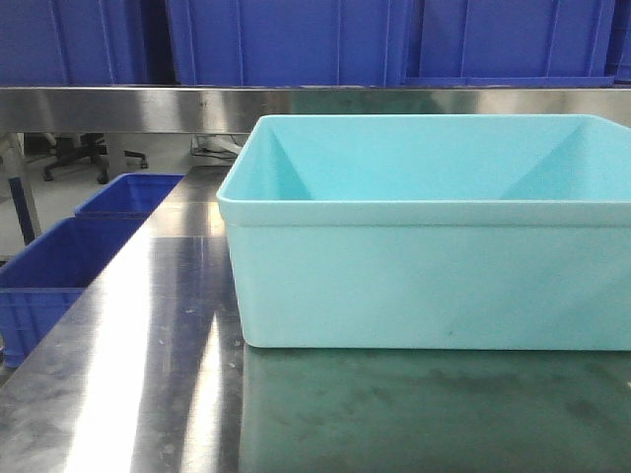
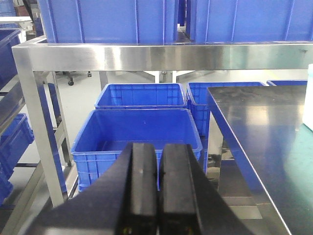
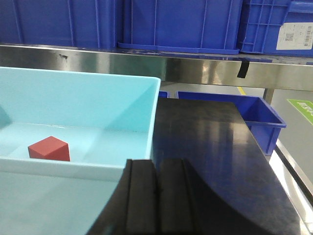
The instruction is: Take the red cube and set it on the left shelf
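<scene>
The red cube [image 3: 49,149] lies on the floor of the pale turquoise tub [image 3: 83,169], near its front wall; in the front view the tub [image 1: 424,211] hides it. My right gripper [image 3: 157,164] is shut and empty, hanging just outside the tub's near right corner, to the right of the cube. Off the table's left side, my left gripper [image 2: 159,147] is also shut and empty, above a floor bin. The left shelf [image 2: 146,57], a steel rack with a flat front rail and dark blue bins [image 2: 107,19], runs across the back.
The tub stands on a steel table [image 1: 148,325] with a green mat [image 1: 434,414]. Blue bins [image 2: 139,132] sit on the floor left of the table, and another [image 3: 259,117] to its right. A rack post [image 2: 39,127] stands far left.
</scene>
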